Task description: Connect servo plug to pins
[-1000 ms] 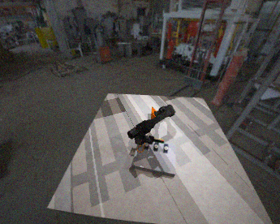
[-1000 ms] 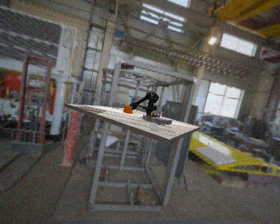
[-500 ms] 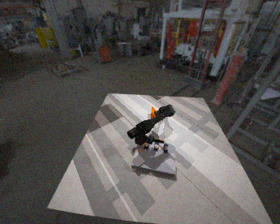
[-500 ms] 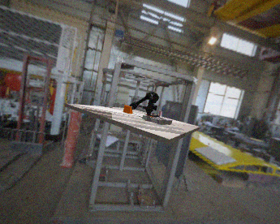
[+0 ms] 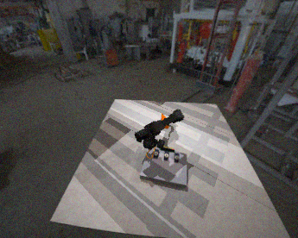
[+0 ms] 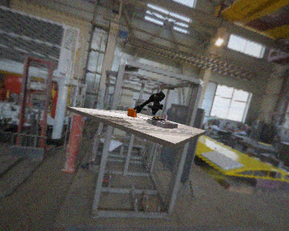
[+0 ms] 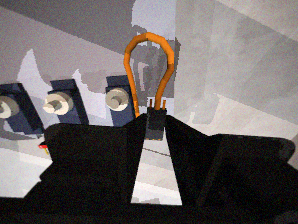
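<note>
In the wrist view my gripper (image 7: 155, 118) is shut on the small black plug (image 7: 156, 120), which sits upright in the picture between the fingertips. The orange lead (image 7: 149, 36) leaves its far end and loops away and back toward the left finger. The plug's holes cannot be made out. Dark blue servos (image 7: 118, 102) with pale round horns stand in a row left of the plug. They sit at one edge of the grey holder (image 5: 166, 176) (image 6: 171, 125). A small red and yellow bit (image 7: 43, 146) shows beside the left finger; the pins are hidden or too small to tell.
An orange block (image 5: 164, 117) (image 6: 132, 112) stands on the table (image 5: 93, 194) (image 6: 99, 117), by the arm. The servos are close to the left finger. Strong shadows cross the table and holder.
</note>
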Available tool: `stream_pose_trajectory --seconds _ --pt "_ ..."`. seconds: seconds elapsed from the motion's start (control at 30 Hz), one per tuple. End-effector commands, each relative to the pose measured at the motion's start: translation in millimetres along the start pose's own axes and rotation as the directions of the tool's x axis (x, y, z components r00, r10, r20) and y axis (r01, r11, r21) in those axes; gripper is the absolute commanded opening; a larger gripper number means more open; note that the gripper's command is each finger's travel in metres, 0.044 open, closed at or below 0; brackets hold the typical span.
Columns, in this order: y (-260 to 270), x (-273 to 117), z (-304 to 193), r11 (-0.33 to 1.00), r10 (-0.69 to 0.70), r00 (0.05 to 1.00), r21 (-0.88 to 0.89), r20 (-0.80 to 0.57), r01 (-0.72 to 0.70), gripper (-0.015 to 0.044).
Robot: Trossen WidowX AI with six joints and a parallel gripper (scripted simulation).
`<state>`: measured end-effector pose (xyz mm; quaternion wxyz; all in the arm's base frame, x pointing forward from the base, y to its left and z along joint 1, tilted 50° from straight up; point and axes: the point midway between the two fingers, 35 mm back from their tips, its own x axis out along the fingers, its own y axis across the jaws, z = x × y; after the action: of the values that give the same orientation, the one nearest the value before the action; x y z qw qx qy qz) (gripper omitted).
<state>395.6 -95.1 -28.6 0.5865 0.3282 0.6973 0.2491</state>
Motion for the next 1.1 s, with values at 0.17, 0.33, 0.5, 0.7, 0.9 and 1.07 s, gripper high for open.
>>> stream_pose_trajectory --seconds 0.17,0.33,0.5,0.7,0.9,1.07 --pt "14.4 -7.0 -8.4 0.973 -0.004 1.0 0.231 -0.003 0.004 0.0" --pt "24.4 -9.5 -14.7 0.921 -0.003 1.0 0.39 -0.003 0.004 0.0" --pt "34.2 -11.7 -21.5 0.843 -0.003 1.0 0.538 -0.004 0.005 0.0" --pt "45.7 -13.8 -30.1 0.718 -0.003 1.0 0.696 -0.004 0.005 0.0" --pt "56.9 -15.4 -39.3 0.564 -0.003 1.0 0.826 -0.005 0.005 0.0" --pt "66.0 -16.3 -47.4 0.419 -0.002 1.0 0.908 -0.005 0.006 0.0"
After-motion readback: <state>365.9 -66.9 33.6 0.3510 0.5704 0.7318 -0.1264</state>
